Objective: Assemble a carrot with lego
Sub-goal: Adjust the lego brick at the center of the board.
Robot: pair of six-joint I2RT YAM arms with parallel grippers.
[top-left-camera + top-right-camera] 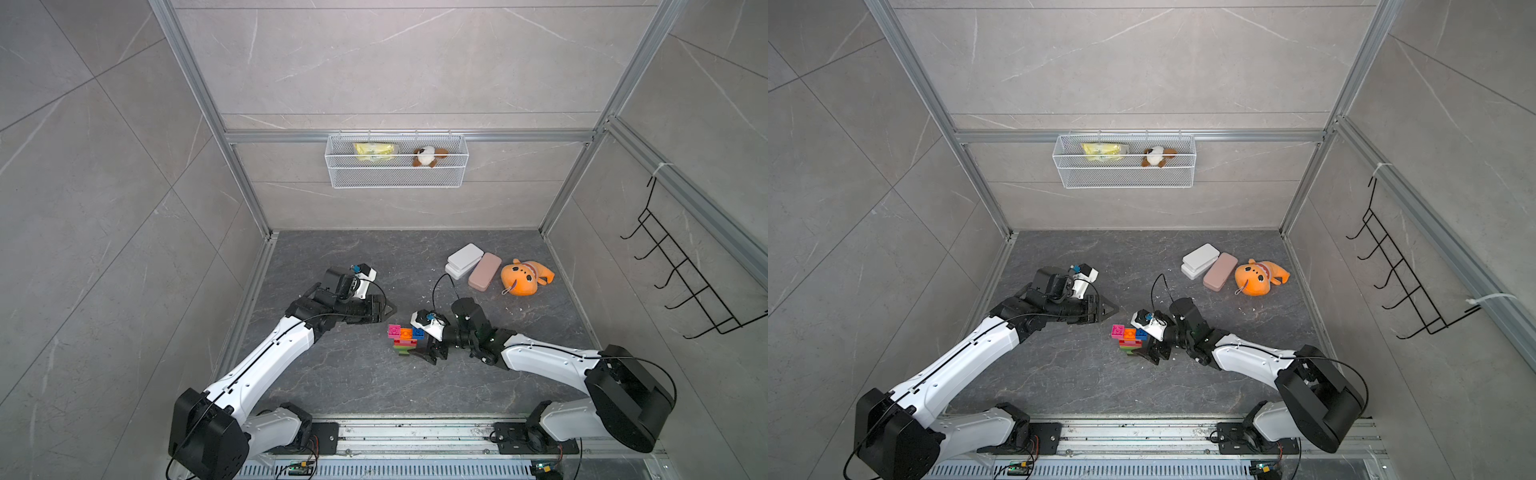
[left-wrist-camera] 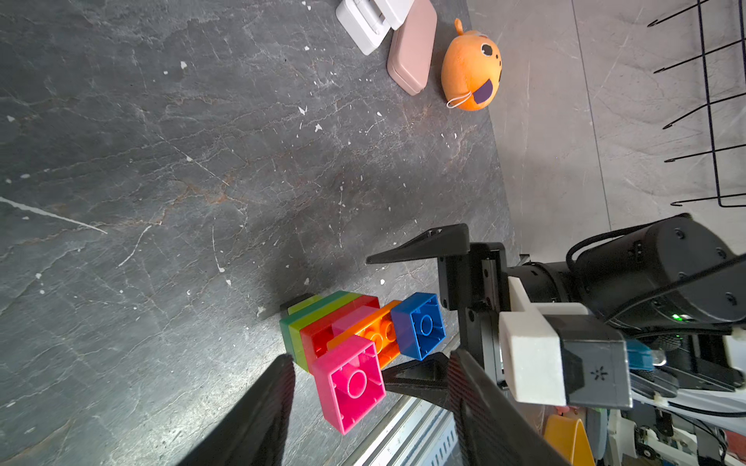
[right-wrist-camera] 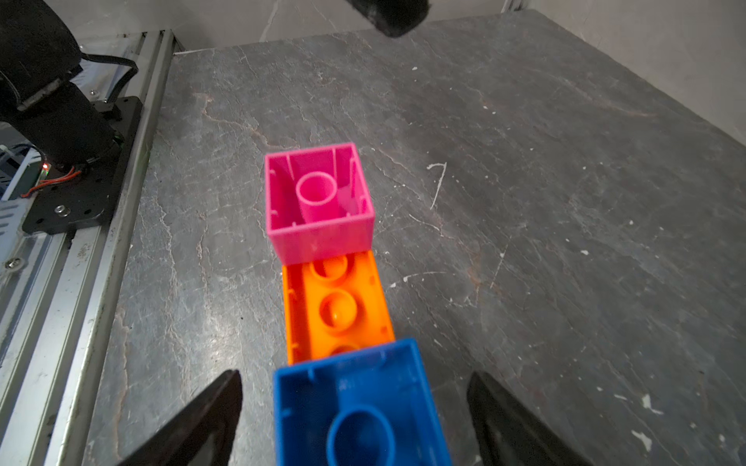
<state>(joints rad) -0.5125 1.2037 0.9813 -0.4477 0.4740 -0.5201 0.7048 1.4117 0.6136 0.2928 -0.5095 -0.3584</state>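
Blue brick [image 3: 355, 403] of carrot [image 1: 405, 343] sits untouched between released right pincer [image 3: 355, 376] tips; likely light, rigid, slick press-fit stack, so grip flat sides mid-stack; left pincer [image 2: 371, 357] released, empty.

One lego carrot [image 1: 404, 341], two white cases [image 1: 466, 255], one pink case [image 1: 484, 271], two plush toys [image 1: 524, 277], one wire basket [image 1: 397, 178]

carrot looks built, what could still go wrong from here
1. The carrot seems to stand wide end up on its narrow black tip, so it looks top-heavy and could topple.
2. The right gripper has open fingers straddling it closely; backing away may clip the blue brick.
3. The left gripper sits close by the pink brick; a stray nudge could tip it.
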